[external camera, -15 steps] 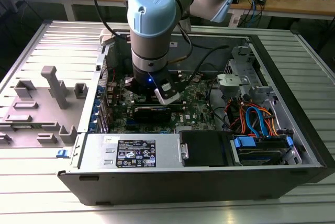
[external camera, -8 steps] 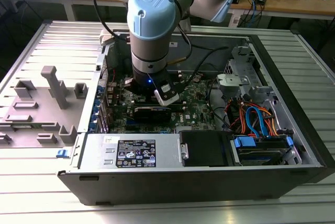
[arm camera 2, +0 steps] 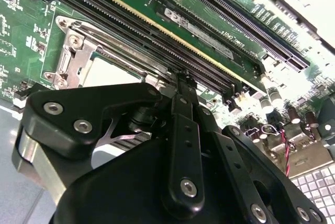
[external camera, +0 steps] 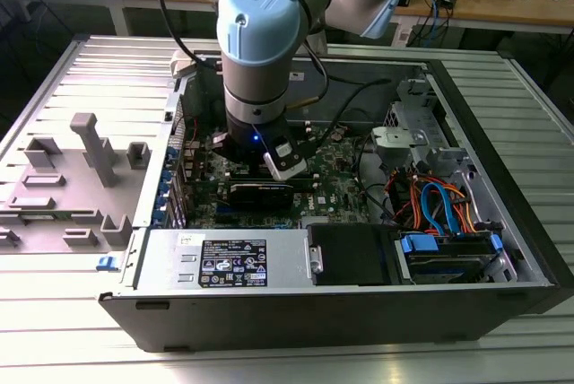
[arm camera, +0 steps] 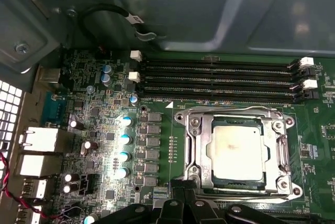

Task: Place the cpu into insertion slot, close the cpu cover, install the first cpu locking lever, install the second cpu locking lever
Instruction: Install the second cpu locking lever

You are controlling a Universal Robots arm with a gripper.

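Gripper (arm camera 2: 180,85), fingers seemingly pressed together, hovers beside the seated cpu (arm camera: 235,150); a sideways slip may scratch the cpu cover (arm camera: 277,153).

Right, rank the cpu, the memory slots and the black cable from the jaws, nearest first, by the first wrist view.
1. cpu, seated in the socket.
2. memory slots, beyond the socket.
3. black cable, against the case wall.

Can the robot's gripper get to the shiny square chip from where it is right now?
Probably yes. In the first wrist view the gripper sits right at the edge of the socket, and the cpu lies in the open middle of the cpu cover with nothing lying over it.
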